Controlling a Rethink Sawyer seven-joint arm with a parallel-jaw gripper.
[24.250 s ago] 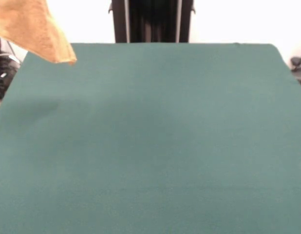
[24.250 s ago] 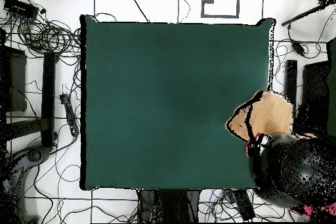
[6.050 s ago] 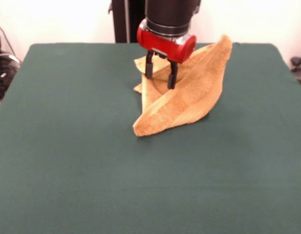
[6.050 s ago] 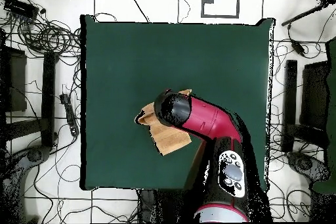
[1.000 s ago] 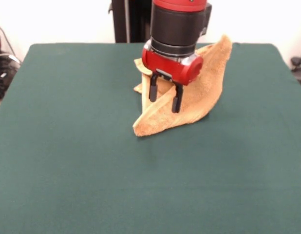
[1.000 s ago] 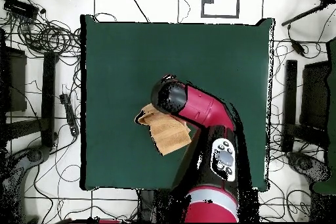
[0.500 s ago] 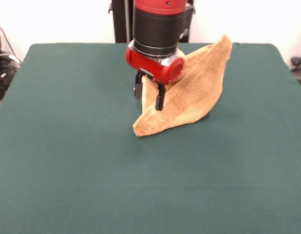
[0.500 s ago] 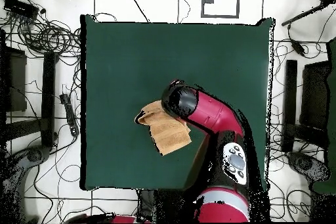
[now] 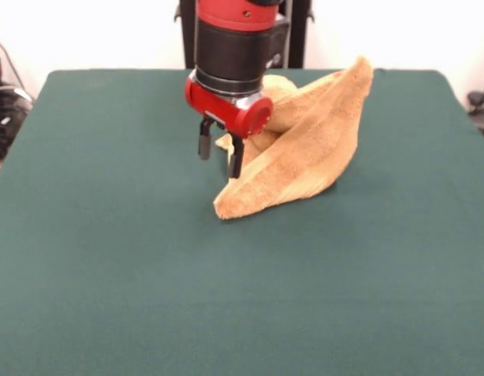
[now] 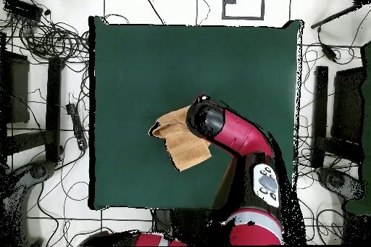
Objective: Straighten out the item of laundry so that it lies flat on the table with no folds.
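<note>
The orange-yellow towel [image 9: 305, 153] lies crumpled and folded over itself on the dark green table [image 9: 109, 258], right of centre toward the far side in the front view. One fold stands up in a peak at its far right. The woven band and white tag do not show. It also shows in the overhead view [image 10: 181, 143], partly under the arm. My gripper [image 9: 218, 157] hangs open and empty just above the towel's left edge. In the overhead view the red arm [image 10: 239, 139] hides the gripper.
The robot's black pedestal [image 9: 242, 35] stands at the table's far edge. Cables [image 10: 43, 34] and stands lie on the floor round the table [image 10: 145, 63] in the overhead view.
My gripper has moved left in the front view, from over the towel's middle to its left edge, staying open. The towel has not moved.
</note>
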